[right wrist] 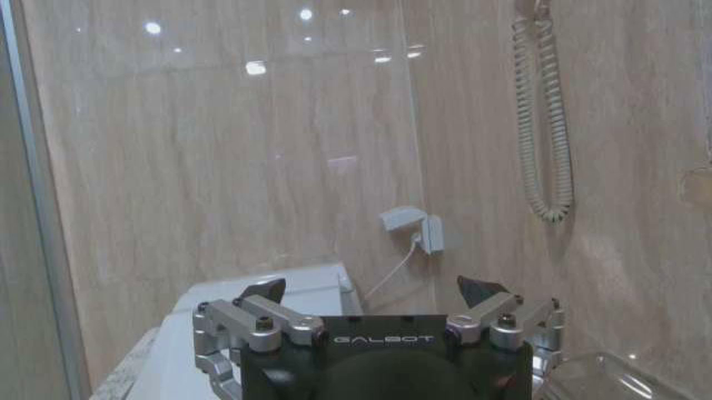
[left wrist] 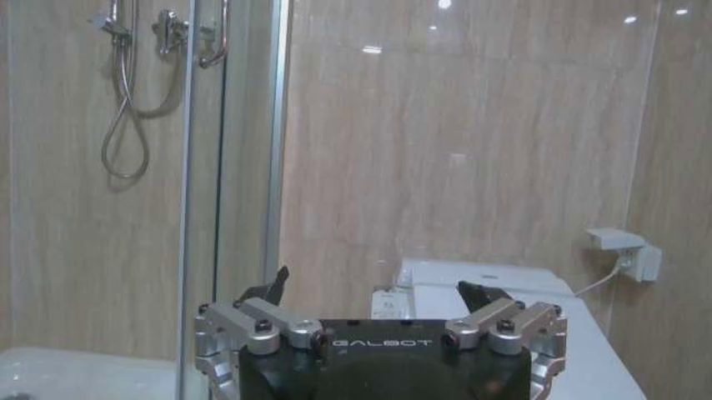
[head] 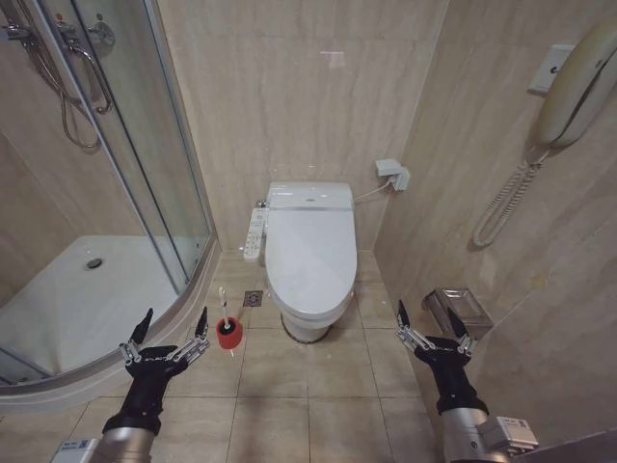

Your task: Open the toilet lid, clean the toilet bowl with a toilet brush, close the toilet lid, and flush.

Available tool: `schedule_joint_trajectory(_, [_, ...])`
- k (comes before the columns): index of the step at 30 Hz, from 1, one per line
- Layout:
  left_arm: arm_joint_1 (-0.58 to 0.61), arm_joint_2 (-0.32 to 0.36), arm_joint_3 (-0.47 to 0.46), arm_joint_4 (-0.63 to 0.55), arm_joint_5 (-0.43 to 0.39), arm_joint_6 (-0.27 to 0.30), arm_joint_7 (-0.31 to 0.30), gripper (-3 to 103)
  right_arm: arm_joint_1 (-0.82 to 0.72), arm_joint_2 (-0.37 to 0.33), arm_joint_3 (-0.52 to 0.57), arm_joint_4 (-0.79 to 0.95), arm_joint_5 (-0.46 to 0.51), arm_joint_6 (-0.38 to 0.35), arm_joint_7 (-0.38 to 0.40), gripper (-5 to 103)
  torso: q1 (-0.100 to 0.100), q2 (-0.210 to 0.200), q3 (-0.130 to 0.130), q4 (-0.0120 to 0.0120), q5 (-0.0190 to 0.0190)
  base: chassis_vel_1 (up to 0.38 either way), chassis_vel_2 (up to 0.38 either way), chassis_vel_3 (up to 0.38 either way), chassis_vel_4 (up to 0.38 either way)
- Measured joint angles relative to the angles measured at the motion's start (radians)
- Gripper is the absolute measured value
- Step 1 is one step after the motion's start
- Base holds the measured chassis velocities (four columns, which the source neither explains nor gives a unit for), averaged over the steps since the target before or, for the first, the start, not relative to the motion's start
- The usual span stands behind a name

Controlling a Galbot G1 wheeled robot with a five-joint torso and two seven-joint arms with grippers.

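The toilet lid (head: 310, 253) lies shut at the centre of the head view, a glossy white oval covering the toilet bowl (head: 307, 326), of which just the ceramic front shows below the lid's front edge; the tank (head: 309, 197) sits behind it against the tiled wall. To the lower left of the bowl, on the floor tiles, the toilet brush (head: 225, 309) stands upright in its small red holder cup (head: 228, 336), its slim white handle rising out of the cup and its bristle head hidden inside. Both arms hang low at the bottom of the frame, well apart from the toilet: the left gripper (head: 172, 333) at lower left, just beside the red cup, and the right gripper (head: 429, 326) at lower right near the steel paper holder (head: 459, 311) — each with its fingers spread wide and nothing between them, which both wrist views confirm. The lid is probably light and stiff but slick, hinged at the back by the tank, so the sensible hold is under its front rim, where a finger could hook the overhang rather than pinch the smooth top. The brush handle looks thin, rigid and light — best taken near its upper part, clear of the cup. A shower enclosure (head: 145, 145) fills the upper left, and a wall phone (head: 576, 87) hangs at upper right.
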Motion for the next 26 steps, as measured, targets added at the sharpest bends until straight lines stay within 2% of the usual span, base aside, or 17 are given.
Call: schedule_joint_trajectory(26, [-0.001,0.001,-0.002,-0.001,0.001,0.002,-0.002,100,0.0,0.0,0.0,0.0,0.0,0.0,0.0,100,0.0,0.0,0.0,-0.0001,-0.0001,0.0,0.0,0.0,0.0])
